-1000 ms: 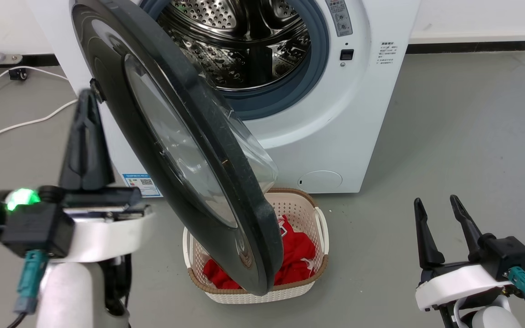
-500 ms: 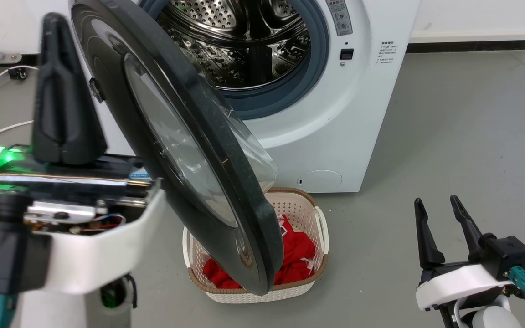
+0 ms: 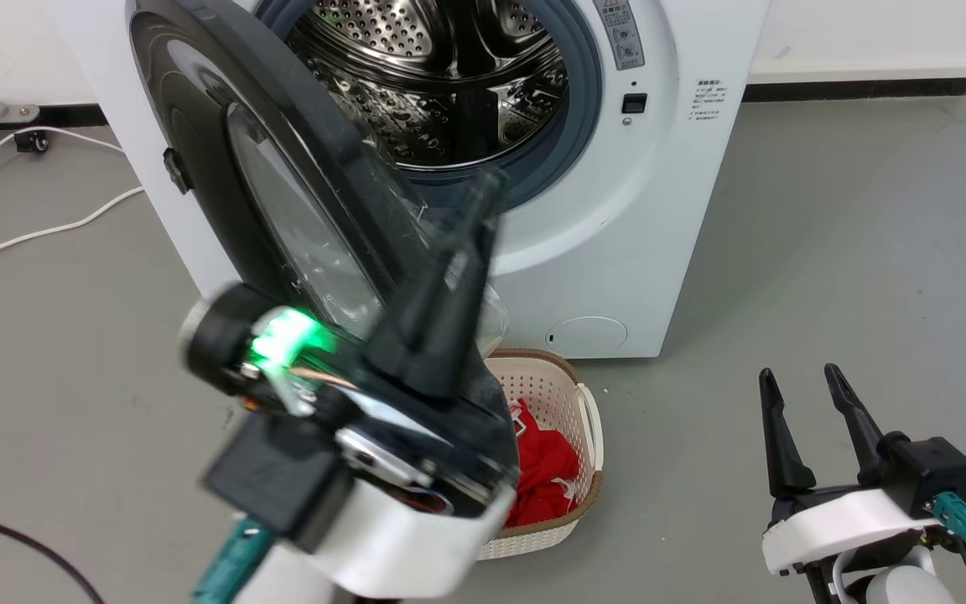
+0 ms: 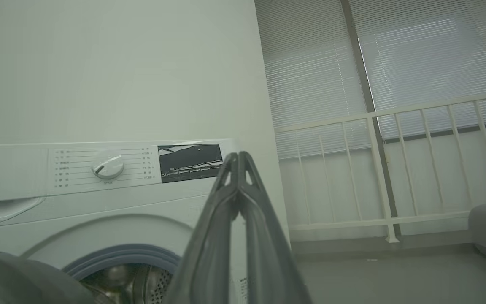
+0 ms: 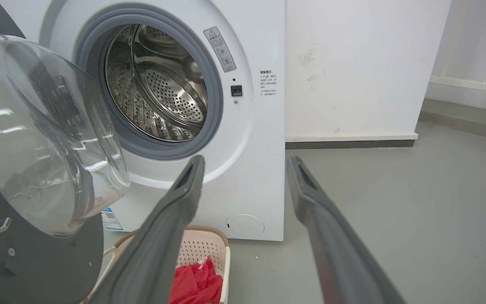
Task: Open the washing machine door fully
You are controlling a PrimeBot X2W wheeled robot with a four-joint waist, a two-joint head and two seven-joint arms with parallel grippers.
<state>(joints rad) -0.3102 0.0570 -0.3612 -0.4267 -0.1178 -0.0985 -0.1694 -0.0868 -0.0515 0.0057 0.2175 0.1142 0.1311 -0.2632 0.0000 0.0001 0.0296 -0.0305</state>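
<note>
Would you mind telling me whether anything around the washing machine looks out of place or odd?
Nothing looks spilled or damaged. One oddity: the laundry basket of red clothes sits directly under the half-open washing machine door; whether they touch is unclear. A white cable trails loose across the floor at the left.

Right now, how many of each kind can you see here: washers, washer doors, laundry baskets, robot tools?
Washing machine: 1
Washing machine door: 1
Laundry basket: 1
Tools: 2, the left tool and the right tool
Total: 5
</note>
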